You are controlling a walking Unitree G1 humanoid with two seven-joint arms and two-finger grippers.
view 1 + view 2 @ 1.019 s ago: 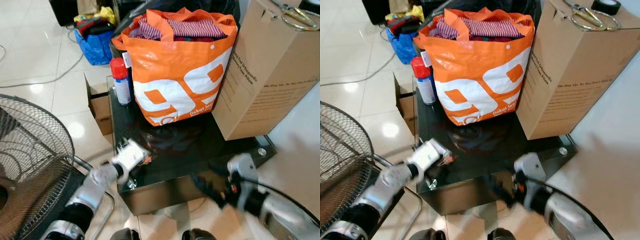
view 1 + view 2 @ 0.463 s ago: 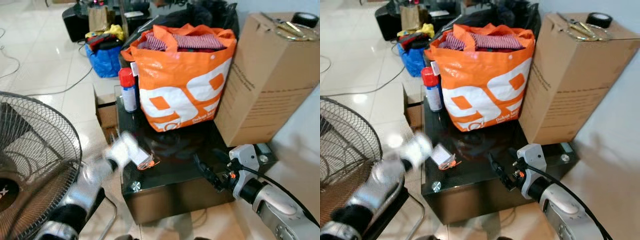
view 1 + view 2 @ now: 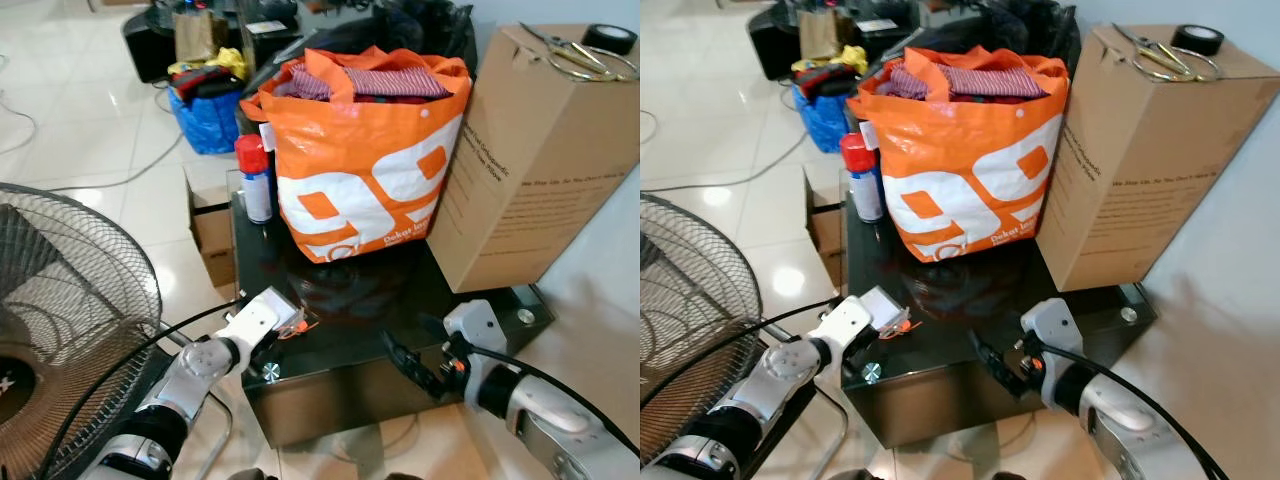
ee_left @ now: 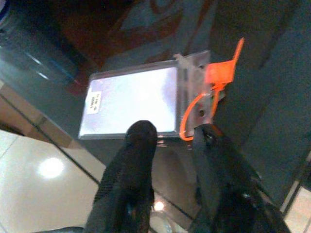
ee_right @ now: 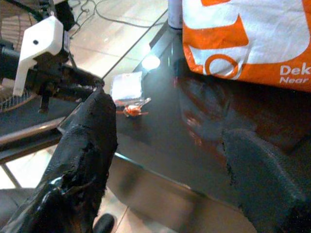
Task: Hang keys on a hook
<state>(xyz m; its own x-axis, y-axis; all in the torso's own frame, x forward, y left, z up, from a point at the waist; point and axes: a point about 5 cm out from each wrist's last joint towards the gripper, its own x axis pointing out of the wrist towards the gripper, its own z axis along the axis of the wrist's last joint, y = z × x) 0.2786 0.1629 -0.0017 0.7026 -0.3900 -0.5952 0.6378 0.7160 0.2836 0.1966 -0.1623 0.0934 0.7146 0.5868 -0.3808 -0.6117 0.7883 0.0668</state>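
Note:
The keys' tag is a clear card sleeve (image 4: 136,99) with an orange loop and tab (image 4: 219,73). It lies flat near the front left corner of the black glass table (image 3: 400,300), where it is also visible as the tag (image 3: 892,318). My left gripper (image 4: 174,133) is open, with its fingertips at the sleeve's near edge and nothing between them. Its white wrist housing (image 3: 258,318) covers part of the tag from above. My right gripper (image 5: 172,121) is open and raised at the table's front right. It points across the glass toward the tag (image 5: 126,86).
An orange shopping bag (image 3: 360,160) full of clothes and a red-capped spray can (image 3: 256,178) stand at the table's back. A tall cardboard box (image 3: 540,150) with scissors and tape on top stands at the right. A standing fan (image 3: 60,320) is close on my left, and bags and a cable lie on the floor behind.
My left gripper has stayed near the table edge, right at the tag. The right gripper has held its height. The camera has also shifted.

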